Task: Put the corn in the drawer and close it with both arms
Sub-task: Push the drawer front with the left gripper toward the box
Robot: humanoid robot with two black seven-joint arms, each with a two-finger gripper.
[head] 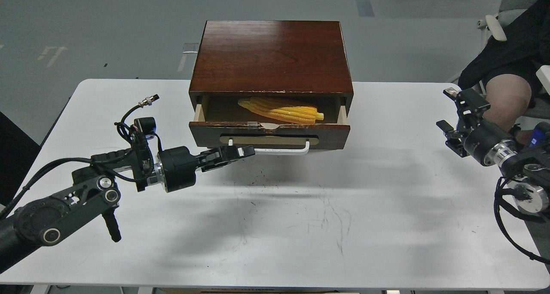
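Observation:
The yellow corn lies inside the drawer of the dark brown cabinet; the drawer stands partly open, with its white bar handle facing me. My left gripper is shut and empty, with its tip against the left part of the handle and the drawer front. My right gripper is open and empty, above the table's right edge, far from the cabinet.
The white table has scuff marks at its middle. A seated person's knee and a chair are just past the right edge, behind my right gripper.

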